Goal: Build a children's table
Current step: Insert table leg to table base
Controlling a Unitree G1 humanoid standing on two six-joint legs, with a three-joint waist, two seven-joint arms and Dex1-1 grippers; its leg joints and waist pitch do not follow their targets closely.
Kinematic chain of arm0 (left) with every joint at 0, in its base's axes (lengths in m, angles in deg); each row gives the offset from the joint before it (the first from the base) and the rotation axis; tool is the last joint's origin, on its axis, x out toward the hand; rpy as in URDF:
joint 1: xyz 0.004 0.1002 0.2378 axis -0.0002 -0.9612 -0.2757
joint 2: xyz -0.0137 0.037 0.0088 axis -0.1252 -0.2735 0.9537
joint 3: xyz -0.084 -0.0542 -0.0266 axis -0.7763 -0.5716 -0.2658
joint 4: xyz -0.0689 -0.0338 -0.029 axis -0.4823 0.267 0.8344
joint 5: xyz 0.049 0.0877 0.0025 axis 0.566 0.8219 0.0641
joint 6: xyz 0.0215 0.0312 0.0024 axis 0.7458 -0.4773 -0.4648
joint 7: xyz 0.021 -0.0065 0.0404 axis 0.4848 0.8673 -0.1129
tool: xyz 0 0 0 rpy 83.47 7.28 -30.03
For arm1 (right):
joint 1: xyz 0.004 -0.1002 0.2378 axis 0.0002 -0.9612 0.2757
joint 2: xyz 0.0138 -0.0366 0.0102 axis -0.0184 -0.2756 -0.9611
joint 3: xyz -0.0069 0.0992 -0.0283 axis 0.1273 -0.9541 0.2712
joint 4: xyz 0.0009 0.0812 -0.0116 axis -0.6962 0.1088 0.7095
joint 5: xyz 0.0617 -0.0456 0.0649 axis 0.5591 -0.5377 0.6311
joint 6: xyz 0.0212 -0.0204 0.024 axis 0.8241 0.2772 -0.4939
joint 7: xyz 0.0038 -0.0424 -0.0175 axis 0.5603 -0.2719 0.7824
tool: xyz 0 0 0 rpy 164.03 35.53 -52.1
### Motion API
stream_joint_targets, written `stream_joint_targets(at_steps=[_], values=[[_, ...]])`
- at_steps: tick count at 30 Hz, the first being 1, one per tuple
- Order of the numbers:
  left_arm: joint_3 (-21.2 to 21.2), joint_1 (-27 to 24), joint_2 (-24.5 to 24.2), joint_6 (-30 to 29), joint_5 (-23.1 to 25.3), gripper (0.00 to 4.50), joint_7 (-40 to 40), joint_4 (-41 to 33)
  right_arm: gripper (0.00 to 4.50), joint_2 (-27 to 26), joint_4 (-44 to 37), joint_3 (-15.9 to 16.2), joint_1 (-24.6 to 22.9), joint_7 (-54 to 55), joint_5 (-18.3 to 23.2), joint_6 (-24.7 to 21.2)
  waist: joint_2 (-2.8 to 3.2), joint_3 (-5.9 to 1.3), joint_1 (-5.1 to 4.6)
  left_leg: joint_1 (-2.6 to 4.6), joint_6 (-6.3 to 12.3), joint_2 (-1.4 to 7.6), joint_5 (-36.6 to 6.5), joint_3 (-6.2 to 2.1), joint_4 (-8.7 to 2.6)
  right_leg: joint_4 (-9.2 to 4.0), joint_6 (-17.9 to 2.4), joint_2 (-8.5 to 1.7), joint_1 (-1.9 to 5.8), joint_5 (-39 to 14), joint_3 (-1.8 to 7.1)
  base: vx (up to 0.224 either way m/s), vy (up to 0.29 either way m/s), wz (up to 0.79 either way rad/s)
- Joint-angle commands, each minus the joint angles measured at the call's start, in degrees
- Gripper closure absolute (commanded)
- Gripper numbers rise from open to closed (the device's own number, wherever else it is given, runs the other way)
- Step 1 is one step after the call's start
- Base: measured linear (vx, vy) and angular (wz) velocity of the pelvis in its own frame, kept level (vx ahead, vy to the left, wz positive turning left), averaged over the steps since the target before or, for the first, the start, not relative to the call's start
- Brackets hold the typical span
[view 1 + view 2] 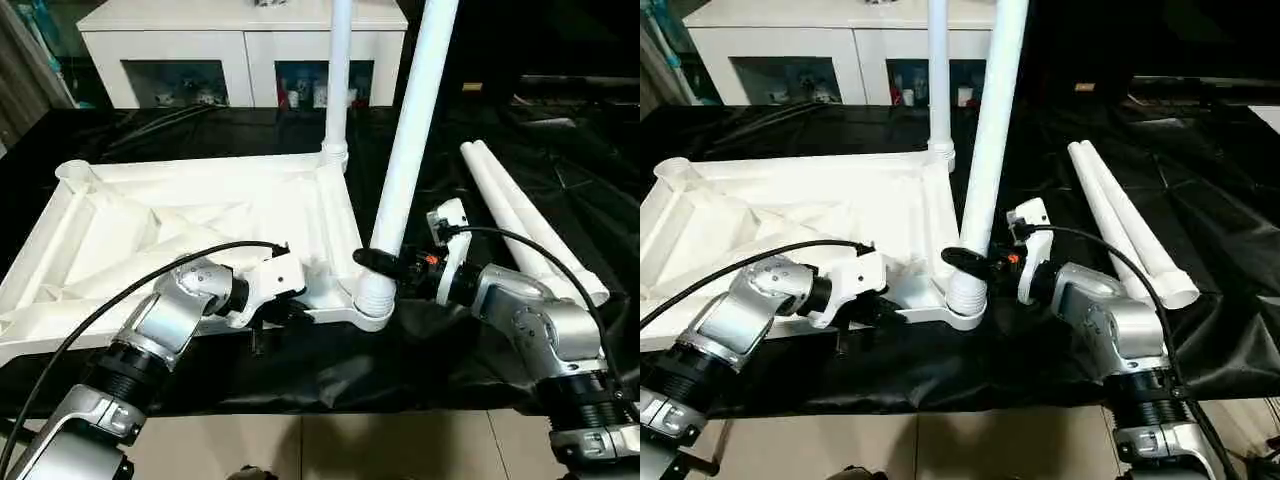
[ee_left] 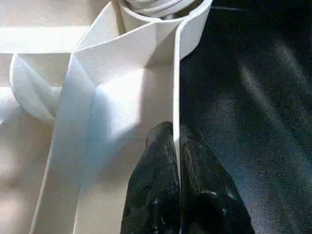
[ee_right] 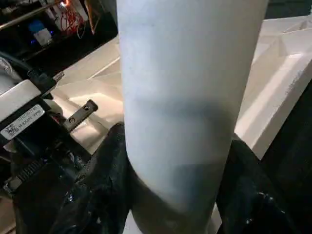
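Note:
The children's table top lies upside down on black cloth, its ribbed underside facing up. One white leg stands in the far right corner socket. A second leg stands slightly tilted in the near right corner socket. My right gripper is shut around this second leg just above the socket, and its black fingers press both sides of the tube. My left gripper is shut on the thin near rim of the table top, a little left of that socket.
Two loose white legs lie side by side on the black cloth to the right. A white cabinet with glass-fronted compartments stands behind the work. The cloth's front edge drops to a tiled floor.

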Motion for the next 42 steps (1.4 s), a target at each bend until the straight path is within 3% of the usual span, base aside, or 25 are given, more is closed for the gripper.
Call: stream_joint_targets(at_steps=[1, 6, 8, 9, 10, 11, 15, 17, 18, 20, 21, 23, 24, 27, 28, 31, 32, 37, 39, 41, 42], values=[[-0.43, 0.41, 0.70, -0.72, -0.42, 4.50, -2.23, 0.88, 2.64, -0.48, 2.50, -0.79, -1.98, 0.98, -1.19, 1.65, 0.02, -3.47, 0.14, 1.62, -0.76, 2.90, -17.37, -1.55, -4.68, -4.41, -12.48, -2.96, 1.69, -14.65, 1.89, 0.000, 0.000, 0.00], [-0.53, 0.84, 0.97, -0.59, -0.55, 4.50, -2.57, 1.57, 2.64, -1.86, 4.86, -2.15, -4.02, 2.33, -1.95, 5.62, 0.09, -3.41, -0.10, 1.55, -1.59, 2.83, -19.94, -1.74, -4.90, -4.58, -12.25, -2.93, 1.72, -15.48, 1.82, 0.000, 0.000, 0.00], [-0.62, 1.02, 1.10, -0.58, -0.69, 4.50, -2.73, 1.80, 2.64, -2.32, 5.29, -2.34, -5.02, 2.85, -2.38, 7.37, 0.55, -3.30, -0.24, 1.63, -1.76, 2.80, -21.20, -1.84, -4.98, -4.71, -12.20, -2.95, 1.64, -16.56, 1.82, 0.000, 0.000, 0.00], [-0.65, 1.10, 1.14, -0.59, -0.76, 4.50, -2.79, 1.89, 2.64, -2.43, 5.47, -2.29, -5.40, 3.02, -2.68, 8.20, 0.44, -3.34, -0.28, 1.68, -1.75, 2.82, -21.44, -1.77, -4.97, -4.86, -12.13, -2.97, 1.59, -16.74, 1.84, 0.000, 0.000, 0.00], [-0.69, 1.71, 1.29, -0.30, -0.79, 4.50, -3.15, 2.79, 2.64, -2.79, 5.89, -1.62, -7.09, 3.43, -4.28, 11.96, 0.83, -3.19, -0.30, 1.76, -1.99, 2.81, -22.55, -1.75, -5.04, -5.10, -11.91, -2.89, 1.41, -17.13, 1.84, 0.000, 0.000, 0.00], [-0.69, 1.71, 1.29, -0.30, -0.79, 4.50, -3.15, 2.79, 2.64, -2.79, 5.89, -1.62, -7.09, 3.43, -4.28, 11.96, 0.63, -3.24, -0.34, 1.69, -1.99, 2.76, -22.99, -1.91, -5.08, -4.98, -11.79, -2.94, 1.60, -17.66, 1.79, 0.000, 0.000, 0.00], [-0.70, 2.50, 1.57, 0.14, -0.72, 4.50, -3.51, 3.96, 2.64, -3.31, 4.92, -0.81, -8.97, 3.89, -6.48, 16.39, 1.16, -3.01, -0.35, 1.78, -2.08, 2.82, -24.70, -2.05, -5.29, -5.25, -11.14, -2.92, 1.35, -20.18, 1.79, 0.000, 0.000, 0.00], [-0.63, 2.77, 1.66, 0.29, -0.64, 4.50, -3.58, 4.30, 2.64, -2.94, 4.31, 0.03, -9.52, 4.06, -7.98, 18.21, 1.11, -2.94, -0.39, 1.91, -2.41, 2.89, -26.05, -2.13, -5.39, -5.44, -10.71, -2.89, 1.18, -21.34, 1.79, 0.000, 0.000, 0.00], [-0.53, 2.91, 1.68, 0.41, -0.55, 4.50, -3.76, 4.51, 2.64, -2.69, 3.86, 0.53, -9.75, 3.86, -8.68, 19.04, 0.76, -2.90, -0.54, 1.77, -2.36, 2.86, -26.45, -2.17, -5.54, -5.46, -10.56, -2.85, 1.30, -21.79, 1.77, 0.000, 0.000, 0.00], [-0.49, 2.96, 1.69, 0.45, -0.49, 4.50, -3.86, 4.57, 2.64, -2.57, 3.55, 0.73, -9.87, 3.64, -8.80, 19.17, 0.98, -2.90, -0.45, 1.92, -2.31, 2.86, -26.71, -2.18, -5.52, -5.55, -10.34, -2.94, 1.18, -22.55, 1.81, 0.000, 0.000, 0.00], [-0.54, 2.99, 1.71, 0.40, -0.51, 4.50, -3.98, 4.59, 2.64, -2.35, 3.04, 1.07, -9.94, 3.33, -8.87, 19.01, 0.38, -2.93, -0.61, 1.78, -2.08, 2.93, -26.44, -2.16, -5.62, -5.64, -10.26, -2.96, 1.31, -22.63, 1.80, 0.000, 0.000, 0.00], [-0.57, 2.94, 1.63, 0.48, -0.40, 4.50, -4.27, 4.63, 2.64, -1.80, 2.73, 1.83, -9.84, 2.73, -9.28, 19.00, 0.36, -2.96, -0.48, 1.65, -1.50, 3.02, -24.70, -2.14, -5.71, -5.53, -10.35, -3.00, 1.37, -21.57, 1.82, 0.000, 0.000, 0.00], [-0.61, 2.92, 1.59, 0.53, -0.39, 4.50, -4.39, 4.66, 2.64, -1.65, 2.86, 2.11, -9.74, 2.49, -9.42, 19.18, 0.03, -2.99, -0.54, 1.67, -1.36, 3.04, -24.63, -2.07, -5.72, -5.61, -10.29, -3.00, 1.36, -21.75, 1.80, 0.000, 0.000, 0.00], [-0.79, 2.84, 1.48, 0.60, -0.49, 4.50, -4.55, 4.68, 2.64, -1.59, 3.40, 2.51, -9.55, 2.12, -9.50, 19.65, 0.34, -2.92, -0.49, 1.75, -1.40, 3.06, -24.82, -2.08, -5.74, -5.68, -10.31, -3.11, 1.21, -22.01, 1.89, 0.000, 0.000, 0.00], [-0.89, 2.71, 1.34, 0.56, -0.59, 4.50, -4.52, 4.48, 2.64, -1.53, 3.86, 2.85, -9.38, 1.77, -9.65, 19.75, -0.39, -2.91, -0.60, 1.68, -1.22, 3.05, -24.79, -1.99, -5.73, -5.77, -10.17, -3.08, 1.24, -22.25, 1.89, 0.000, 0.000, 0.00], [-1.02, 2.30, 0.99, 0.51, -0.64, 4.50, -4.52, 3.84, 2.64, -1.89, 5.66, 3.17, -8.03, 1.78, -9.74, 18.91, -0.10, -2.79, -0.54, 1.67, -1.26, 3.08, -24.92, -2.13, -5.76, -5.85, -9.86, -3.28, 1.14, -23.97, 1.93, 0.000, 0.000, 0.00], [-1.02, 2.30, 0.99, 0.51, -0.64, 4.50, -4.52, 3.84, 2.64, -1.89, 5.66, 3.17, -8.03, 1.78, -9.74, 18.91, -0.28, -2.76, -0.57, 1.67, -1.28, 3.09, -25.13, -2.12, -5.79, -5.87, -9.72, -3.23, 1.09, -24.22, 1.92, 0.000, 0.000, 0.00], [-0.91, 2.15, 0.91, 0.67, -0.78, 4.50, -4.51, 3.66, 2.64, -3.86, 7.37, -0.21, -5.85, 3.49, -5.60, 15.32, -0.23, -2.75, -0.70, 1.90, -1.92, 3.06, -26.66, -2.29, -5.89, -6.08, -9.14, -3.31, 0.91, -26.31, 1.91, 0.000, 0.000, 0.00], [-0.84, 2.06, 0.89, 0.76, -0.85, 4.50, -4.44, 3.58, 2.64, -3.75, 8.54, -1.93, -5.32, 4.23, -4.11, 13.56, 0.19, -2.90, -0.63, 2.05, -2.33, 3.09, -27.00, -2.28, -5.86, -6.06, -9.50, -3.31, 0.82, -25.44, 1.95, 0.000, 0.000, 0.00], [-0.76, 2.17, 0.84, 0.88, -0.88, 4.50, -4.34, 3.75, 2.65, -3.50, 9.56, -2.99, -5.37, 4.66, -3.26, 12.93, 0.01, -2.92, -0.59, 2.05, -2.49, 3.09, -27.06, -2.21, -5.84, -6.00, -9.76, -3.24, 0.85, -24.55, 1.92, 0.000, 0.000, 0.00], [-0.72, 2.23, 0.82, 0.95, -0.88, 4.50, -4.31, 3.86, 2.65, -3.37, 9.90, -3.24, -5.45, 4.79, -3.14, 12.98, 0.23, -2.96, -0.52, 2.03, -2.53, 3.08, -26.89, -2.21, -5.84, -5.95, -9.87, -3.29, 0.88, -24.06, 1.96, 0.000, 0.000, 0.00]])
